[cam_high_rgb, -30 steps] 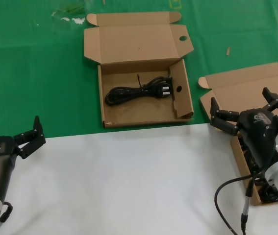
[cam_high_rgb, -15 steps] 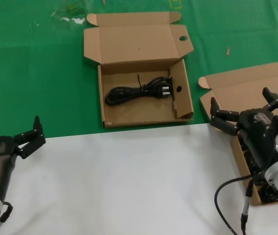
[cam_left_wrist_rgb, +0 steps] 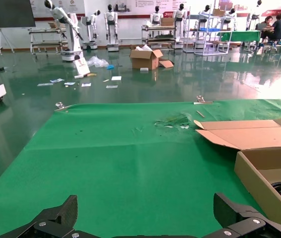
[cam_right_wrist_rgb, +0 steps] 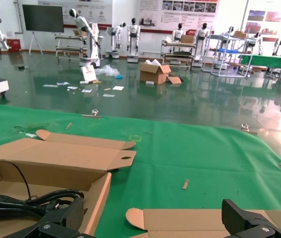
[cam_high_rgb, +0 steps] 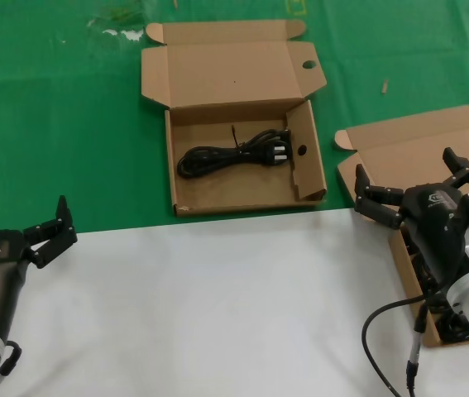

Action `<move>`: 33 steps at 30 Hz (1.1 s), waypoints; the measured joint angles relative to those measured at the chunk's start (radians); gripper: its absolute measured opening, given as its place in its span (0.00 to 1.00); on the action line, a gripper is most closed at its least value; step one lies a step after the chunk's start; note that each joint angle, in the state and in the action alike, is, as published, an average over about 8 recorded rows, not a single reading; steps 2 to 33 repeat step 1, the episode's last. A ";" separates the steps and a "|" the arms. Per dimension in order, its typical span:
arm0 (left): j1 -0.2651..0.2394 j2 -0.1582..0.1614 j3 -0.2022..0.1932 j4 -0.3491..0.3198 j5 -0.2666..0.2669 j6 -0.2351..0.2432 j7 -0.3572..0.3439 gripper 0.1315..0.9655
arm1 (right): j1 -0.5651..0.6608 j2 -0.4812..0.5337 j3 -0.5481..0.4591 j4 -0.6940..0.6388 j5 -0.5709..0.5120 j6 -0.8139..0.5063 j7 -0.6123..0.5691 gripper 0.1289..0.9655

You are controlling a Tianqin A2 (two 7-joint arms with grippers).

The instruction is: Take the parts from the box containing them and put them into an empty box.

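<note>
The wide shallow box (cam_high_rgb: 183,178) with a round hole in its lid lies open at the centre back, and one black cord bundle (cam_high_rgb: 234,153) rests inside it. At the right stands the narrow box (cam_high_rgb: 404,157) with its plain lid open, my right arm covering most of it. More black cords (cam_high_rgb: 457,329) show in it below the arm. My right gripper (cam_high_rgb: 405,169) hovers open over that box, holding nothing. The left gripper (cam_high_rgb: 19,213) waits open at the front left. The right wrist view shows the right gripper (cam_right_wrist_rgb: 152,204), the plain lid (cam_right_wrist_rgb: 204,218) and the cord (cam_right_wrist_rgb: 11,203).
A green cloth (cam_high_rgb: 69,124) covers the back of the table and a white sheet (cam_high_rgb: 217,306) the front. Small scraps (cam_high_rgb: 122,33) lie at the far left, a small chip (cam_high_rgb: 385,85) at the right. In the left wrist view the left gripper (cam_left_wrist_rgb: 145,201) faces bare cloth beside the wide box wall (cam_left_wrist_rgb: 259,183).
</note>
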 joint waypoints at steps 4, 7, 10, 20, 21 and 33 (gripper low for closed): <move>0.000 0.000 0.000 0.000 0.000 0.000 0.000 1.00 | 0.000 0.000 0.000 0.000 0.000 0.000 0.000 1.00; 0.000 0.000 0.000 0.000 0.000 0.000 0.000 1.00 | 0.000 0.000 0.000 0.000 0.000 0.000 0.000 1.00; 0.000 0.000 0.000 0.000 0.000 0.000 0.000 1.00 | 0.000 0.000 0.000 0.000 0.000 0.000 0.000 1.00; 0.000 0.000 0.000 0.000 0.000 0.000 0.000 1.00 | 0.000 0.000 0.000 0.000 0.000 0.000 0.000 1.00; 0.000 0.000 0.000 0.000 0.000 0.000 0.000 1.00 | 0.000 0.000 0.000 0.000 0.000 0.000 0.000 1.00; 0.000 0.000 0.000 0.000 0.000 0.000 0.000 1.00 | 0.000 0.000 0.000 0.000 0.000 0.000 0.000 1.00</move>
